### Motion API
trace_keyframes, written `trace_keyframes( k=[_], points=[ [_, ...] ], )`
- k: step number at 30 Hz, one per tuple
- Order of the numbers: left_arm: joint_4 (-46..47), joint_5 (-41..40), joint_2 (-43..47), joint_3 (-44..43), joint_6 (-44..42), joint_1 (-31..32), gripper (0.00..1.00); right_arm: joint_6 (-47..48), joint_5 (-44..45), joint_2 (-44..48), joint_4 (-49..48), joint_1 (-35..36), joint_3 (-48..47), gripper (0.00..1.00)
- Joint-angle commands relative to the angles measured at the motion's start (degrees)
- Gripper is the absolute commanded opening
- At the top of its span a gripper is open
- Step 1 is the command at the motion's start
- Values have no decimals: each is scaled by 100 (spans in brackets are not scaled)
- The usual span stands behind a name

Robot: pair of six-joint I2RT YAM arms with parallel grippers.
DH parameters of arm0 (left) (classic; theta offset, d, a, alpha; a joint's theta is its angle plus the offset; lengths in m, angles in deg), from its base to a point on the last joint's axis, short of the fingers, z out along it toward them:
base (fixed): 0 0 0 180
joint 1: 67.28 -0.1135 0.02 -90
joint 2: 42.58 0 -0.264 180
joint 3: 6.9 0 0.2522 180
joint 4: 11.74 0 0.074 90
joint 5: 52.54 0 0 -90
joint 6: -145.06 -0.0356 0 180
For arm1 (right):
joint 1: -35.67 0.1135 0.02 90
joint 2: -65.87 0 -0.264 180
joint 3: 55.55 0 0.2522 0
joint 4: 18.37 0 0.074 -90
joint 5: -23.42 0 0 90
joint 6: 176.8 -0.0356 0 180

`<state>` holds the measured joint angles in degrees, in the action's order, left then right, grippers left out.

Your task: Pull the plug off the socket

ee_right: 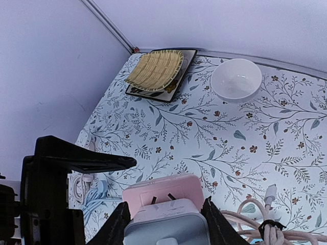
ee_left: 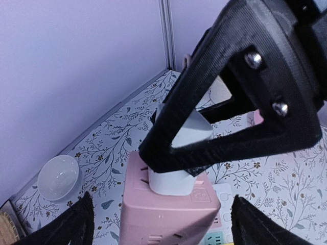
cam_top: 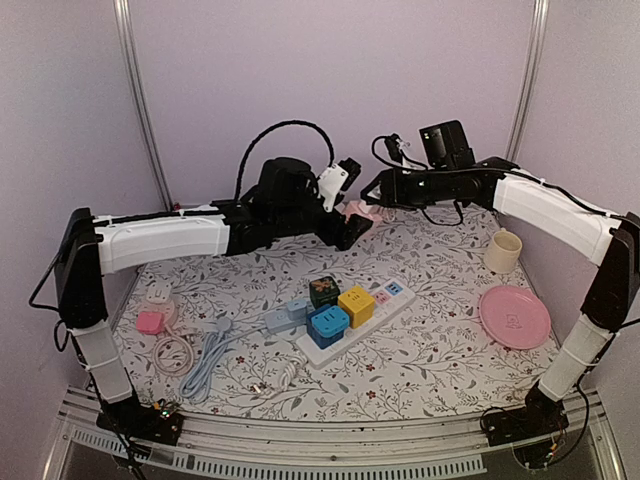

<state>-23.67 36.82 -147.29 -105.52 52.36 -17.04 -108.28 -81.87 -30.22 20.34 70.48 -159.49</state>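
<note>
Because a plug only comes free if the block it sits in cannot follow, the work is split between two arms. The left gripper (ee_left: pixel 162 224) is still open, closing across the sides of the pink socket block (ee_left: pixel 171 212) to brace it. The right gripper (ee_right: pixel 164 222) is clamped on the white plug (ee_left: pixel 168 185) that stands on the block's face. Both things are held clear of the table (cam_top: pixel 440 350), at the upper centre of the overhead frame where the two wrists meet. My reading is that holding the pair in the air gives the right arm a straight line to draw away along.

In the left wrist view the plug's base meets the pink face. In the right wrist view two dark marks show at that joint, and I cannot tell whether they are bare prongs or empty slots, so I judge the plug not yet clearly out.

Counted: two grippers, only the right one full; one pink block; one white plug. One white power strip (cam_top: pixel 372 312) lies at lower centre of the overhead frame and carries three adapters: a dark green cube (cam_top: pixel 323 291), a yellow cube (cam_top: pixel 356 305) and a blue cube (cam_top: pixel 328 325). At the right edge sit one pink plate (cam_top: pixel 514 316) and, above it, one cream cup (cam_top: pixel 503 252). The right wrist view adds one white bowl (ee_right: pixel 236 77) at upper right and one woven mat (ee_right: pixel 156 69) on a dark square tray at upper centre.
</note>
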Motion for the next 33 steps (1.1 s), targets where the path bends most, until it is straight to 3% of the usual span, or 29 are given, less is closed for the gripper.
trace_keyframes(
  k=[1,9,22,33],
  points=[
    [-28,178,-97,-171,-491,-88,90,-216,-526,-71,-162,6,-350,21],
    [-583,602,-194,-363,-602,-282,81,-260,-914,-152,-89,-51,-530,21],
    [-889,375,-383,-521,-656,-377,67,-296,-981,-379,-82,-56,-752,21],
    [-1044,308,-530,-475,-735,-487,31,-414,-1225,-610,-165,-426,-1093,21]
  ],
)
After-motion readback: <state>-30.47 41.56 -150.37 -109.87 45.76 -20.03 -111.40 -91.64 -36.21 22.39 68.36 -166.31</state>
